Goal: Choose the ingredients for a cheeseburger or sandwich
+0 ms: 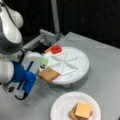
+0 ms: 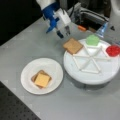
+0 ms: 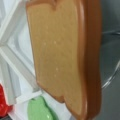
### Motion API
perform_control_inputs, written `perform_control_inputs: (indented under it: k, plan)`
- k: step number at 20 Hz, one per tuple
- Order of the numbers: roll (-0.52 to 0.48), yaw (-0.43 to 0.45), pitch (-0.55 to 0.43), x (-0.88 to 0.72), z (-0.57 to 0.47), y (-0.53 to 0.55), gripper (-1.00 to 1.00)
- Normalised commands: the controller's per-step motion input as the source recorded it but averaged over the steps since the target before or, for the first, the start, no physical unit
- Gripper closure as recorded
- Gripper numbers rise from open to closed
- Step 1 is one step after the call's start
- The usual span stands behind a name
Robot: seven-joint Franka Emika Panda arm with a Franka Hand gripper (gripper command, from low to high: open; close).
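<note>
A tan-brown toast square lies at the rim of the white divided tray, overhanging its edge, and it fills the wrist view. My gripper hovers just above and behind it, open, with nothing between its fingers. A green leaf piece and a red disc sit side by side on the tray's rim. On the white plate the sandwich stack shows a yellow-orange cheese square on top of a toast square.
The grey table carries the tray and the plate side by side. A metal frame and post stand behind the tray. The arm's blue and white body is beside the tray's edge.
</note>
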Motion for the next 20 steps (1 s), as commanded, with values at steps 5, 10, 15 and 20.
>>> perform_control_inputs:
  k: [5,10,15,20]
  plan:
    - [0.274,0.009,-0.111,-0.03,-0.2,-0.08,-1.0]
    - [0.257,-0.033,-0.123,-0.01,-0.19,-0.11,-1.0]
    - [0.243,-0.068,-0.144,0.03,-0.19,-0.13,-1.0]
    - [0.21,-0.069,-0.143,0.04,-0.18,-0.1,-1.0]
